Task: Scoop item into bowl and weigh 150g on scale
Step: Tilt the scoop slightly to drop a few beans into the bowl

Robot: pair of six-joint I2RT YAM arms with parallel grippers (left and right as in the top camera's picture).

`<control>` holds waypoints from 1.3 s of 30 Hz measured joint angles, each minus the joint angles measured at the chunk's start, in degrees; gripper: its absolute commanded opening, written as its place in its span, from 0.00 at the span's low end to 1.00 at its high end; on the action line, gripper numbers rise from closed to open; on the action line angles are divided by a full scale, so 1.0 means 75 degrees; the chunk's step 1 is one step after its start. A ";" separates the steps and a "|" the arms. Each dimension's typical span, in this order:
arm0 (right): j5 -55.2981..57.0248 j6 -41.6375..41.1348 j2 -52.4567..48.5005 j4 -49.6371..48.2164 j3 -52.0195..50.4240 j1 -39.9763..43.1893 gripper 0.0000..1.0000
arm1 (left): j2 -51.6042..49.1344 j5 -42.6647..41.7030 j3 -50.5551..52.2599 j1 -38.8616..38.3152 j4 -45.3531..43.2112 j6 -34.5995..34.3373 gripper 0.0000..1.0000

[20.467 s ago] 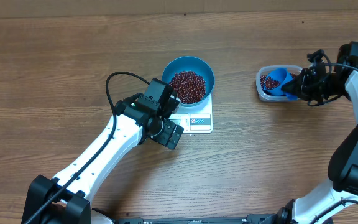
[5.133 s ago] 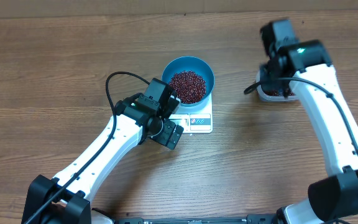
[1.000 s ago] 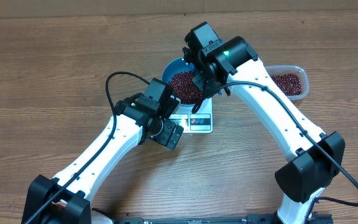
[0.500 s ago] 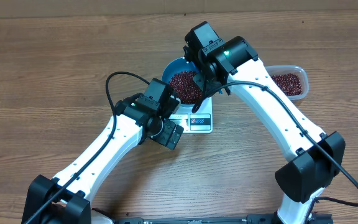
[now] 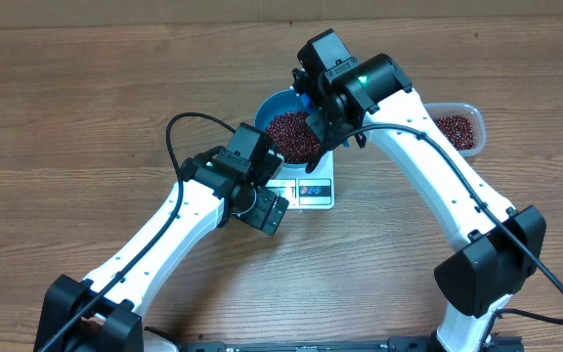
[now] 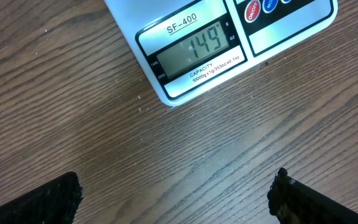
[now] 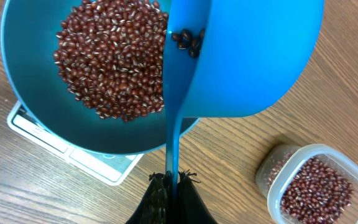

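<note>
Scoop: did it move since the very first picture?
Yes. The scoop went left, from the bean tub at the table's right side to above the blue bowl, which sits on the white scale.

Wooden table under scale, tub

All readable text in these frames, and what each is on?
"SF-400": printed on the scale, above its display.
"149": on the display.
"CAPACITY": small print under the display; the line below it is too small to be sure.
Red button lettering: "ON/OFF".
Overhead and right wrist views: nothing legible.
</note>
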State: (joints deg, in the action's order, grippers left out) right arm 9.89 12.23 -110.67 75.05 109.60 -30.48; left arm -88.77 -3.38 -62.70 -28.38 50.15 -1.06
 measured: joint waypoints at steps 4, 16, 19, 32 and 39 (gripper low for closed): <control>0.0114 0.0003 0.0000 0.0073 0.0000 -0.0041 0.04 | 0.0000 0.0000 0.0000 0.0000 0.0000 0.0000 1.00; 0.0169 -0.0108 0.0000 0.0073 0.0000 -0.0044 0.04 | 0.0000 0.0000 0.0000 0.0000 0.0000 0.0000 1.00; 0.0137 -0.0108 0.0000 0.0073 0.0000 -0.0041 0.04 | 0.0000 0.0000 0.0000 0.0000 0.0000 0.0000 0.99; 0.0035 -0.0224 0.0000 0.0017 0.0000 -0.0041 0.04 | 0.0000 0.0000 0.0000 0.0000 0.0000 0.0000 1.00; -0.0087 -0.0221 0.0000 0.0009 0.0000 -0.0041 0.04 | 0.0000 0.0000 0.0000 0.0000 0.0000 0.0000 1.00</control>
State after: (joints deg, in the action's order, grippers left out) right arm 9.23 10.57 -110.67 75.11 109.60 -30.79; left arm -88.77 -3.38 -62.70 -28.38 50.15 -1.06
